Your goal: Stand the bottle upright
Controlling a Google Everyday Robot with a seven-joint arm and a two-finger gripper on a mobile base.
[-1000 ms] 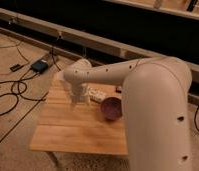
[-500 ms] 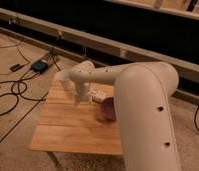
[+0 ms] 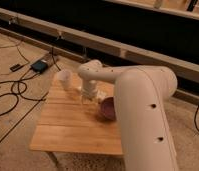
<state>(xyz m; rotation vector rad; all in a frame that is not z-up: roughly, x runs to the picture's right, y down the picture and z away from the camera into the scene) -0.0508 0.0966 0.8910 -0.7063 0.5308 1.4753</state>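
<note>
The gripper hangs at the end of the white arm, low over the far middle of the wooden table. Right beside it, on its right, shows a small whitish shape that I take for the bottle. It lies low on the table, partly hidden by the gripper and the arm. Whether the gripper touches it I cannot tell.
A translucent whitish cup stands at the table's far left corner. A purple bowl sits just right of the gripper, half hidden by the arm's thick link. Cables and a small box lie on the floor to the left.
The gripper has shifted a little to the right, closer to the bottle and the bowl. The arm's thick link has swung left and covers more of the table's right side.
</note>
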